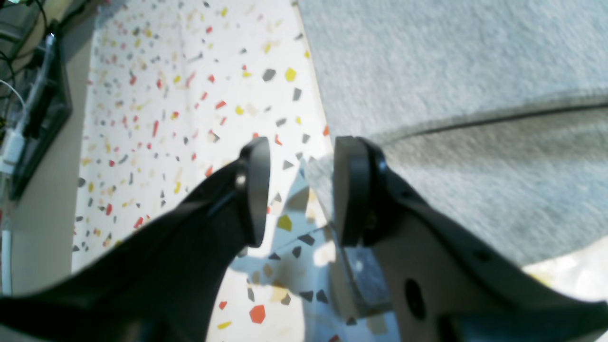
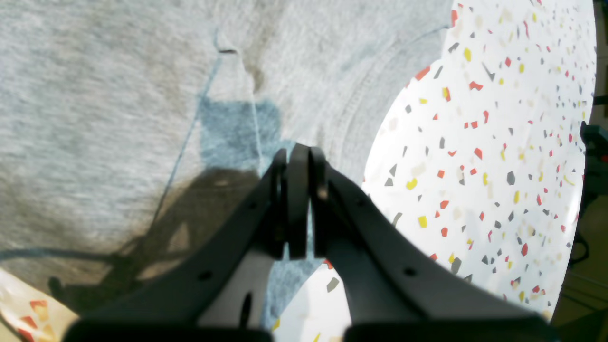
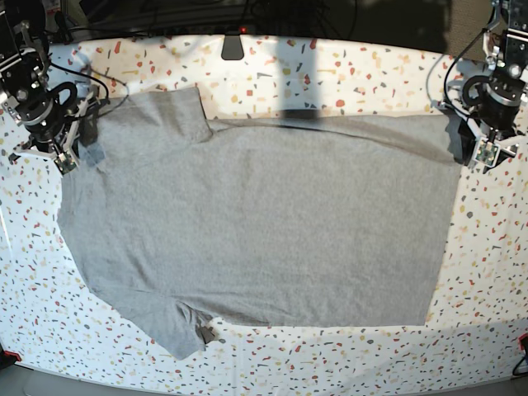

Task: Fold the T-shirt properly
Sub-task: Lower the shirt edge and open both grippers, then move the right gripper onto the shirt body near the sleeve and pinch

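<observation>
Base view: the shirt (image 3: 264,231) lies flat on the counter (image 3: 346,363). The left end effector (image 1: 301,190) stands apart at its edge, gripping nothing. The right end effector (image 2: 298,204) is pressed together over the cloth.

Heather-grey T-shirt (image 3: 264,223), plain, on a white worktop (image 3: 487,272) speckled with red, yellow and grey chips; black pincers.

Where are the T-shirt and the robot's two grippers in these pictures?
T-shirt (image 3: 264,223): base view, middle of the body.
left gripper (image 1: 301,190): left wrist view, the gap between its open fingertips.
right gripper (image 2: 298,159): right wrist view, its closed fingertips.
</observation>
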You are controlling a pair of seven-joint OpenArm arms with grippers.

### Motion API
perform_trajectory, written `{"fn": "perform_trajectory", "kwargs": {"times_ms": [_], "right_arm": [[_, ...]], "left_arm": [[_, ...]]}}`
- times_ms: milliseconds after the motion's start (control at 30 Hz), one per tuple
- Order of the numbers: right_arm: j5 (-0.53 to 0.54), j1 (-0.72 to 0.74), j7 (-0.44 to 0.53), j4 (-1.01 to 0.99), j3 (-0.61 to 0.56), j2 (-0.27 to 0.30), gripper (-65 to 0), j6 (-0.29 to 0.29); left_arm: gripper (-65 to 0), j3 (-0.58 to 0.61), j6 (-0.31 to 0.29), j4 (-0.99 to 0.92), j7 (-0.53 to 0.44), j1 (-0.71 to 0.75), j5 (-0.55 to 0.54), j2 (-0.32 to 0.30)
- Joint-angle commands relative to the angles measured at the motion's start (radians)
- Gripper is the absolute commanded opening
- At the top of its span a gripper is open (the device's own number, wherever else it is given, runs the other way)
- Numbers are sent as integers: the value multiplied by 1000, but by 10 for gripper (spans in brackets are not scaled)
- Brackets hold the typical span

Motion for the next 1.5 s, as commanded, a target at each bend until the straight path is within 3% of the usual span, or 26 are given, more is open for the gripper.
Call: {"fn": "perform_trajectory", "kwargs": {"times_ms": [0,333,600,667,700,800,833,900,1033,1167,1333,1467], "right_arm": [[-3,8,16,30,12,24,-650,-8],[-8,-48,-72,339,13,24,-650,-8],[-232,-245,-80,454,13,24,-650,-8],[-264,-284,-124,454,13,24,-650,-8],[-266,-299,-156,454,13,24,-611,-6],[-267,-334,-193,454,13,24,-387,54],[-268,-343,-191,454,13,24,-344,85],[-303,-359,-145,451,12,24,-332,132],[-392,-362,16,418,12,24,-333,141],[-451,-362,92,363,7,24,-333,163],[-555,-331,125,299,-89,23,-333,163],[-559,-236,95,253,-217,20,-333,156]], "left_arm": [[-429,-8,11,16,-13,-4,-8,-14],[-429,-8,12,16,31,-3,-53,-14],[-429,-8,12,16,38,-1,-53,-14],[-429,-8,12,16,38,-1,-53,-14],[-429,-8,12,16,37,-1,-53,-14],[-429,-8,12,16,37,-1,-53,-14],[-429,-8,12,16,37,-1,-53,-14],[-429,-8,12,16,37,-1,-53,-14],[-429,-8,12,16,38,-1,-53,-14],[-429,-8,12,16,37,-1,-52,-14],[-429,-8,12,16,19,-1,-52,-14],[-429,-8,12,16,15,-1,-52,-14]]}}
